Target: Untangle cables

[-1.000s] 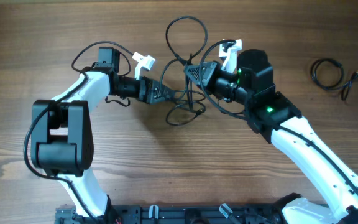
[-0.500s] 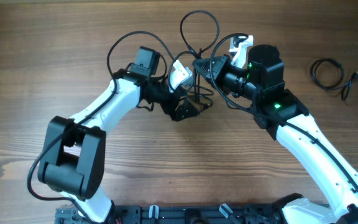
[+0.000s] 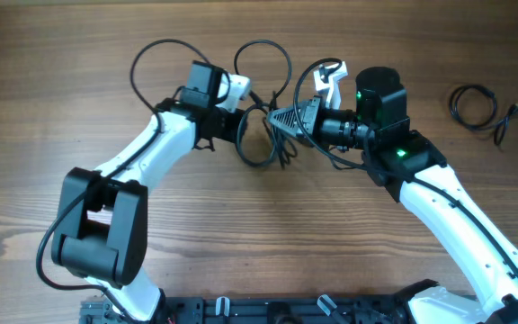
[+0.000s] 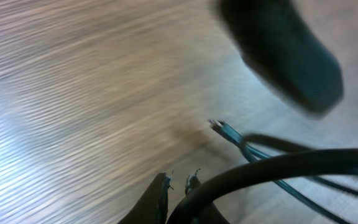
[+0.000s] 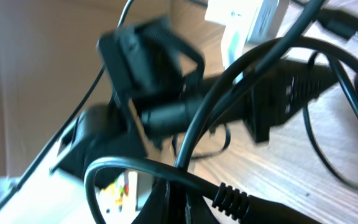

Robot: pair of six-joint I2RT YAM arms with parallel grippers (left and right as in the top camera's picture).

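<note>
Wooden tabletop (image 3: 79, 54) bears the tangled thin black cables (image 3: 263, 148) near its middle; we see the right gripper (image 3: 277, 119) pinched closed on them, and the left gripper (image 3: 244, 135) nearly closed too.

Left end effector (image 3: 244, 129) facing right one (image 3: 277, 118)

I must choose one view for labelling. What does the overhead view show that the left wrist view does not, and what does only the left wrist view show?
Only the overhead view shows both arms, the left gripper and right gripper meeting at the tangled cables, and a separate coiled cable lying far to the right. Only the left wrist view shows, close up but blurred, a small plug end against the wood and the left fingertips. Both show the wooden table and black cable loops.
</note>
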